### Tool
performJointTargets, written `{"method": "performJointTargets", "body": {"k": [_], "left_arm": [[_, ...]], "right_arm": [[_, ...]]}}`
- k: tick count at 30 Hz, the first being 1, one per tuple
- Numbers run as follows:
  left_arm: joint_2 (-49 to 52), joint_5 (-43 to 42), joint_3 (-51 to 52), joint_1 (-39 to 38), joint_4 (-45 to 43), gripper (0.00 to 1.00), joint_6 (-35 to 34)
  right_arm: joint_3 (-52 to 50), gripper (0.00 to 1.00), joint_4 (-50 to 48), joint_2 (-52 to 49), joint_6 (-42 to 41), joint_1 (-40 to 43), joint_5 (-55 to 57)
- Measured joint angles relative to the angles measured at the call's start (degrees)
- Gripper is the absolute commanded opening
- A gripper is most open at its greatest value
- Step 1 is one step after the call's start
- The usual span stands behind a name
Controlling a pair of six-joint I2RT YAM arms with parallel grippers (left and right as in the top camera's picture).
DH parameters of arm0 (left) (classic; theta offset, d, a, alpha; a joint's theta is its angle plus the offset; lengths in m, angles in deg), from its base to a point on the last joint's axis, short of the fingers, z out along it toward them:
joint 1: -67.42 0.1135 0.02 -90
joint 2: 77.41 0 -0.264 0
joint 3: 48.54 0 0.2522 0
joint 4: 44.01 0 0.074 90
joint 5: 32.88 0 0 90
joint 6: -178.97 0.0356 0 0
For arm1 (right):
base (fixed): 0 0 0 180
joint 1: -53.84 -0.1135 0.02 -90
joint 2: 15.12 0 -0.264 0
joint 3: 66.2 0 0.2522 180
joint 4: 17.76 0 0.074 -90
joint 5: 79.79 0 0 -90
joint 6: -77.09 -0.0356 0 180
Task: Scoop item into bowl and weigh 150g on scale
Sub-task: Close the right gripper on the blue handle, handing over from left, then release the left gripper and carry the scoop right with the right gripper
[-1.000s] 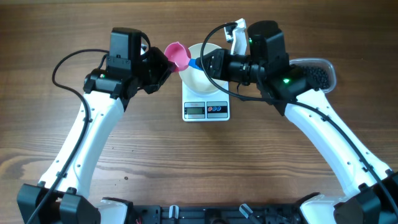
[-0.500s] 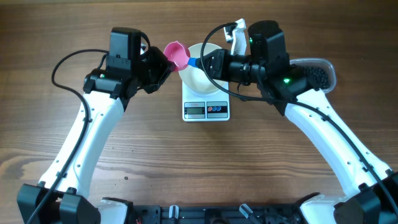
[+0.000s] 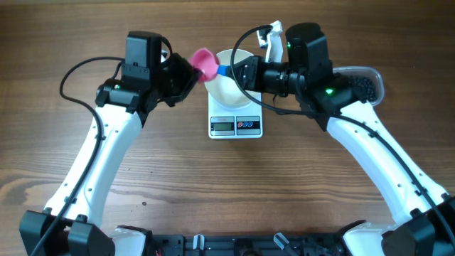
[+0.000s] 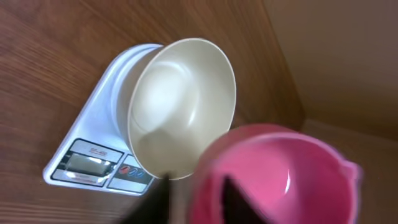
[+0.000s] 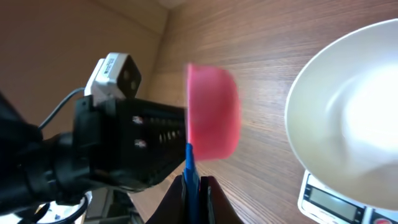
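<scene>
The scoop [image 3: 204, 62], a glossy pink plastic cup on a thin blue handle, hangs in the air over the left rim of the bowl [image 3: 227, 89], between the two arms. The right pincer [image 3: 238, 71] is clamped tight on the blue handle; its wrist view shows the flat blue strip pinched between the dark fingers [image 5: 171, 200], with the cup seen side-on above them. The left pincer [image 3: 186, 75] is at the cup's other side. In the left wrist view its blurred dark fingers [image 4: 155, 199] stand partly apart, one outside the pink wall and one inside the cup, with a sliver of background showing between the outer finger and the wall.

The bowl is round, smooth and plain white, its inner surface shading from bright to cream. It sits on the scale [image 3: 236, 126], covering the platform. The scale is a flat white square with rounded corners; its front strip carries a grey display and three small round buttons, one red and two blue.

The item [image 3: 366, 85], a heap of tiny glossy black beads, lies in a clear rounded plastic tub [image 3: 375, 74] at the far right, well apart from the bowl and half hidden behind the right arm.

Everything rests on a brown tabletop [image 3: 234, 185] with a streaky wood grain.
</scene>
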Motion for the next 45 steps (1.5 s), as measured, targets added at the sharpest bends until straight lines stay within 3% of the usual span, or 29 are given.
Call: {"method": "performJointTargets", "body": {"k": [2,5,14,17,22,27,29,30,31,32,39,45], "left_arm": [[0.0,0.3,0.0,0.2,0.1,0.77,-0.1],[0.0,0.6,0.0,0.2,0.1,0.86,-0.4],[0.0,1.8,0.0,0.2,-0.3,0.93,2.7],[0.0,1.8,0.0,0.2,-0.3,1.0,5.9],[0.0,1.5,0.0,0.2,-0.3,1.0,14.2],[-0.2,0.0,0.0,0.2,2.0,0.78,23.1],[-0.5,-0.4,0.0,0.2,4.5,0.62,25.2],[-0.7,-0.4,0.0,0.2,5.9,0.45,25.9],[-0.8,-0.7,-0.1,0.0,7.4,0.16,26.8],[-0.9,-0.7,-0.1,-0.1,9.1,0.04,27.9],[-1.0,-0.6,-0.1,-6.8,14.9,0.04,31.2],[-1.1,2.2,2.0,-13.7,12.0,0.04,31.3]], "right_arm": [[0.0,0.04,0.0,0.0,0.5,0.8,0.0],[0.0,0.04,0.4,0.0,1.1,1.9,0.2],[0.0,0.04,4.9,0.9,5.1,3.7,0.2],[0.0,0.04,6.8,2.3,6.7,5.1,0.3],[0.0,0.04,10.9,4.5,9.1,6.9,1.4],[0.0,0.04,14.9,6.6,11.3,8.9,3.2],[0.0,0.04,16.1,7.8,11.9,11.0,3.7],[0.0,0.04,16.5,8.3,12.2,12.0,3.8],[0.0,0.04,17.5,9.4,12.7,14.0,4.0],[0.0,0.04,17.7,9.6,12.9,14.3,4.1],[0.0,0.04,23.6,12.3,15.5,22.5,4.8],[0.0,0.05,24.9,12.3,16.9,23.5,5.0]]}}
